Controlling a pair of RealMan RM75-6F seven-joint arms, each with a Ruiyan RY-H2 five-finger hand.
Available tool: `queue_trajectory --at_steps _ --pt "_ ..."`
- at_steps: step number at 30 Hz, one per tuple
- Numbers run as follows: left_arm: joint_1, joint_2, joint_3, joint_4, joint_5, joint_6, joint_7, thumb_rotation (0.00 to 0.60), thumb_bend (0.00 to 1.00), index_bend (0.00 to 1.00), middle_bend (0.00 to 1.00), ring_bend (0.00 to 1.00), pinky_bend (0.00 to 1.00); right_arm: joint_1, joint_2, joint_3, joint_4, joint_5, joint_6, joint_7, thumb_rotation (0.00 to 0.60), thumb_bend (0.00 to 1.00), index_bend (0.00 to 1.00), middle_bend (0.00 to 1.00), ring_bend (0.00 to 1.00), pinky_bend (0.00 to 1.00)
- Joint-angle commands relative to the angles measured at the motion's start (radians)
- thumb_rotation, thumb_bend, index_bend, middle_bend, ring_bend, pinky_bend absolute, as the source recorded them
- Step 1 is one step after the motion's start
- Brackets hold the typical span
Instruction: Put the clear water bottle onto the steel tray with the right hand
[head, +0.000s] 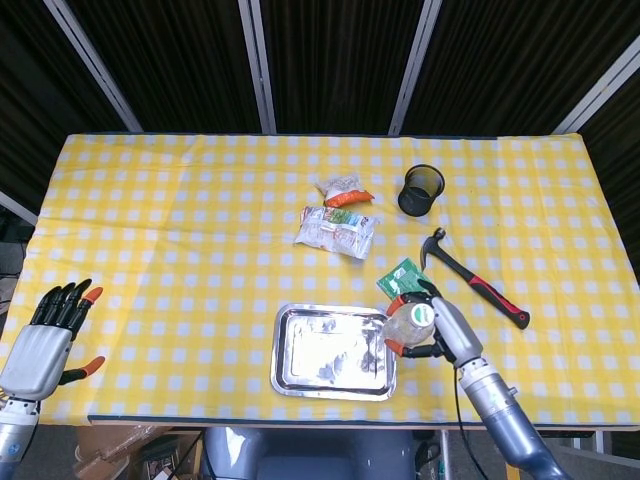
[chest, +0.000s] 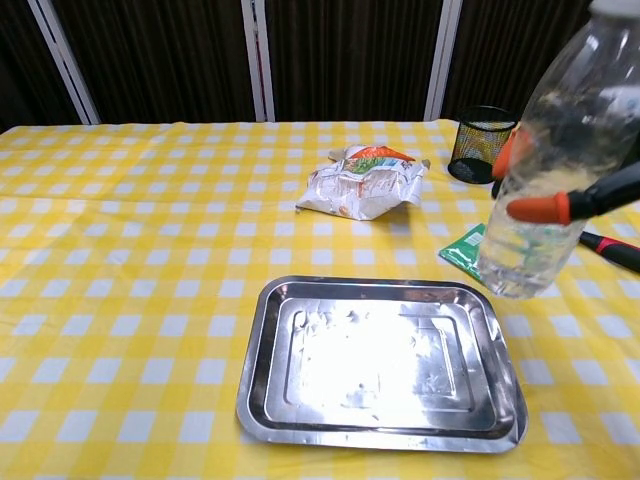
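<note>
Head view: right hand (head: 432, 325) wrapped around clear water bottle (head: 405, 327), orange-tipped fingers (head: 394, 347) curled across its side, white cap (head: 420, 312) on top. Bottle raised off the cloth, hanging at the right edge of steel tray (head: 300, 375), base over the tray's right rim. Chest view: same bottle (chest: 555, 160) upright with a slight tilt, clear of the tray (chest: 265, 400) below, one orange fingertip on its front, the other on its far side. Tray near the front table edge on yellow checked tablecloth (head: 180, 220), bare metal inside. Green sachet (head: 402, 278) just behind the hand, partly covered by it. Hammer (head: 475, 280) with red and black handle to the right, head pointing back. Black mesh pen cup (head: 422, 190) further back, upright. Crumpled snack bags (head: 338, 222) behind the tray, well apart from it, one with an orange and green label. Left hand (head: 45, 340) at the front left corner, fingers straight and spread, holding nothing.
</note>
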Motion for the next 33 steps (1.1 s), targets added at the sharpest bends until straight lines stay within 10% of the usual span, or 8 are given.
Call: queue_trajectory --at_steps 1,17,25,33 --pt "0.001 0.001 0.001 -0.001 0.001 0.002 -0.001 0.6 0.19 0.03 0.0 0.0 0.0 0.018 0.165 0.082 -0.133 0.066 -0.01 -0.013 0.6 0.58 0.71 0.6 0.29 0.0" --pt "0.004 0.008 -0.003 0.002 -0.003 0.009 -0.018 0.6 0.19 0.03 0.0 0.0 0.0 0.073 0.535 0.303 -0.265 0.228 -0.121 0.166 0.6 0.58 0.71 0.6 0.29 0.0" --pt "0.006 0.011 -0.003 0.001 -0.002 0.013 -0.024 0.6 0.19 0.03 0.0 0.0 0.0 0.082 0.5 0.197 -0.261 0.268 -0.201 0.118 0.6 0.58 0.71 0.6 0.29 0.0" --pt "0.004 0.007 -0.006 0.003 -0.007 0.008 -0.016 0.6 0.19 0.03 0.0 0.0 0.0 0.101 0.216 0.065 -0.123 0.242 -0.203 0.086 0.6 0.58 0.71 0.6 0.29 0.0"
